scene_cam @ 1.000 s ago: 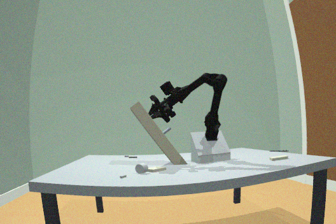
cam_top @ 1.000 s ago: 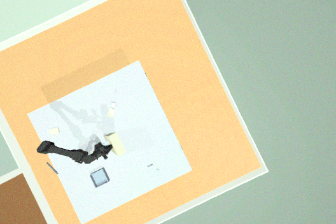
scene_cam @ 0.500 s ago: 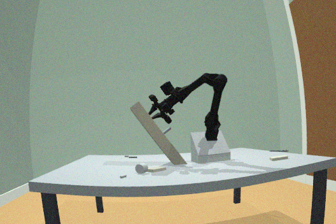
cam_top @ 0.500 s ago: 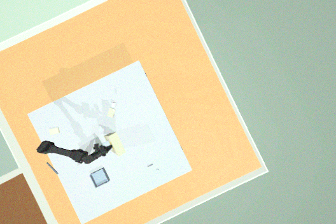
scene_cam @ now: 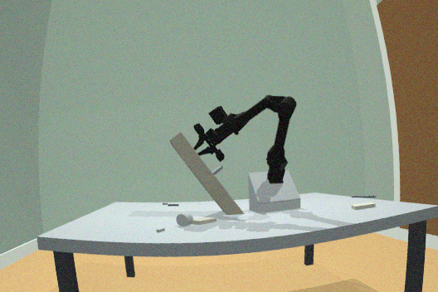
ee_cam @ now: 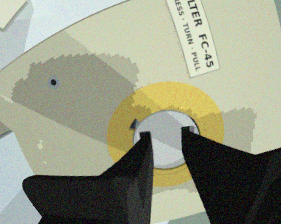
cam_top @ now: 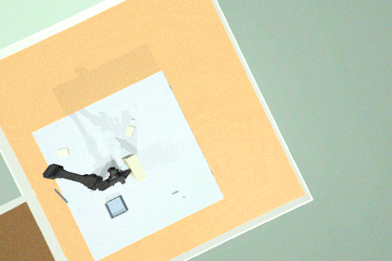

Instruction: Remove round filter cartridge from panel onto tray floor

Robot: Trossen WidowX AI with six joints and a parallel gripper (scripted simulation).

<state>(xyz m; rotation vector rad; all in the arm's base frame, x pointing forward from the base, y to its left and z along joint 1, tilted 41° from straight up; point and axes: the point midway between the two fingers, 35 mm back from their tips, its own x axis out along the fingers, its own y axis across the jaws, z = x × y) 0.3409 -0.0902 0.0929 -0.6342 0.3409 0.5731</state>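
The round pale grey filter cartridge [ee_cam: 166,123] sits inside the yellow ring [ee_cam: 119,150] of the tilted beige service panel [cam_top: 137,169] [scene_cam: 207,175] [ee_cam: 241,65]. My gripper [ee_cam: 165,137] [scene_cam: 197,151] is shut on the cartridge, with the fingertips at its two face slots. The fingers cover part of the slots, and I cannot tell how deep the tips reach. A dark pointer mark [ee_cam: 134,124] is at the ring's inner edge, left of the cartridge. The square tray [cam_top: 119,214] with a dark rim lies on the table beside the panel in the top view.
A small peg [scene_cam: 217,169] sticks out of the panel below the gripper. A cream block [cam_top: 129,131] [scene_cam: 204,221] and a grey cylinder [scene_cam: 184,220] lie beyond the panel. Another cream block [cam_top: 63,152] [scene_cam: 363,206] and a dark rod [cam_top: 61,196] lie near the arm's base.
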